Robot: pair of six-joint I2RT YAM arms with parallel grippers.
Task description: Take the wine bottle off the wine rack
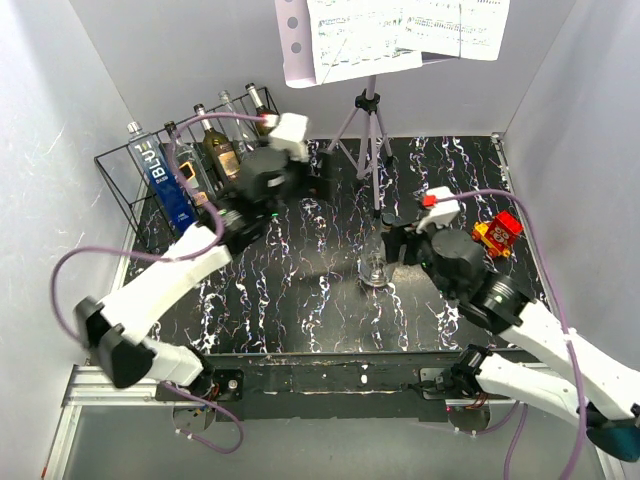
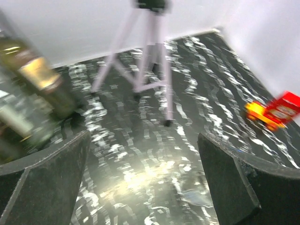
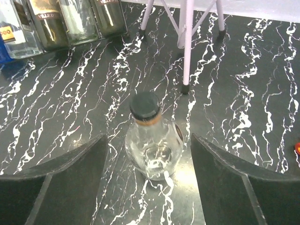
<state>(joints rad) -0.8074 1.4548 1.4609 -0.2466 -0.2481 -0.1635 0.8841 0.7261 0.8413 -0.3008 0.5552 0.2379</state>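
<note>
Round bottle [image 3: 151, 154], clear, dark-capped, standing upright on worktop [image 3: 70, 93], off wine rack [image 1: 118, 180]. Right tool [image 3: 148, 140] straddling it wide, fingers seemingly not touching glass. Left tool [image 2: 143, 178] gaping wide, holding nothing, hovering near rack; its view blurred.

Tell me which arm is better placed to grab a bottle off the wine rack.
Left. The left claw is open and sits beside the wine rack; the right claw is across the table, straddling a clear bottle.
</note>
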